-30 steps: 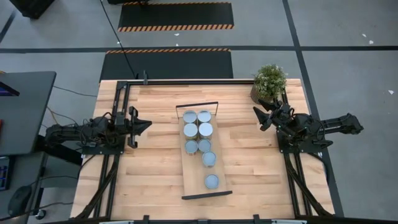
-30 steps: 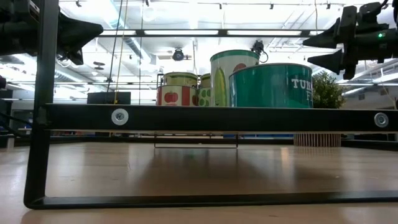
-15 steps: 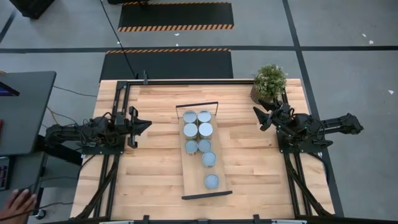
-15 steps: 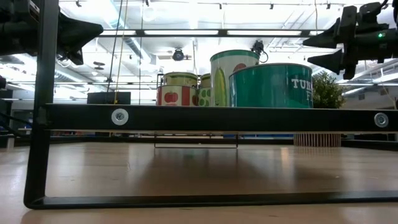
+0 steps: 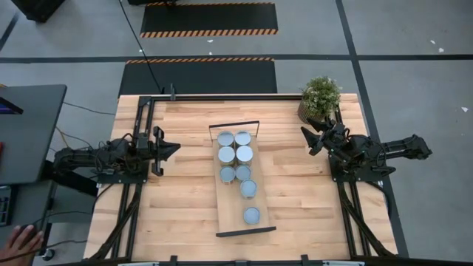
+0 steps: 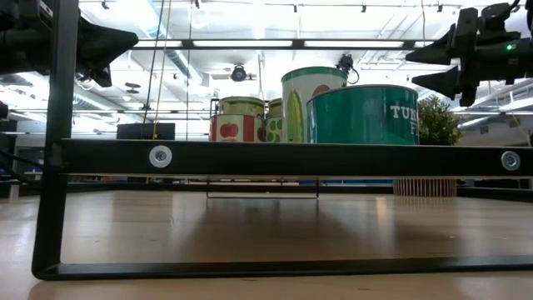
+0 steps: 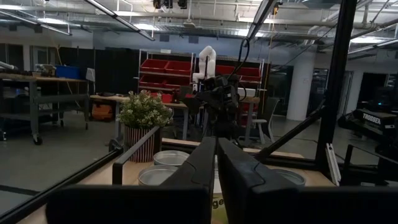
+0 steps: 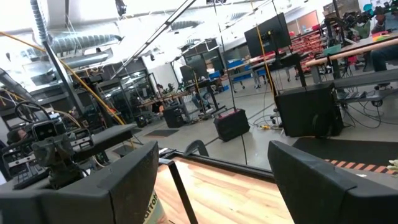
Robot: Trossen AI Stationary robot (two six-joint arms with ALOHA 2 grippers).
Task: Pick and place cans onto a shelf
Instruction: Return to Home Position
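Note:
The shelf (image 5: 230, 207) is a long light-wood board with black end bars, lying mid-table. Several cans (image 5: 244, 154) with silvery tops stand upright on it, most toward its far end and one (image 5: 252, 215) near its near end. In the low view a green can (image 6: 362, 115) and others show above the shelf's black frame bar (image 6: 266, 157). My left gripper (image 5: 176, 148) hovers shut at the table's left, pointing at the shelf. My right gripper (image 5: 304, 140) hovers open at the table's right, pointing past the shelf's far end. Both are raised clear of the table (image 6: 125, 40) (image 6: 416, 68).
A potted green plant (image 5: 320, 96) stands at the far right corner, just behind my right gripper. A black rail (image 5: 222, 96) runs along the table's far edge. Bare wood lies on both sides of the shelf. A person's hand (image 5: 22, 240) shows off the table at the lower left.

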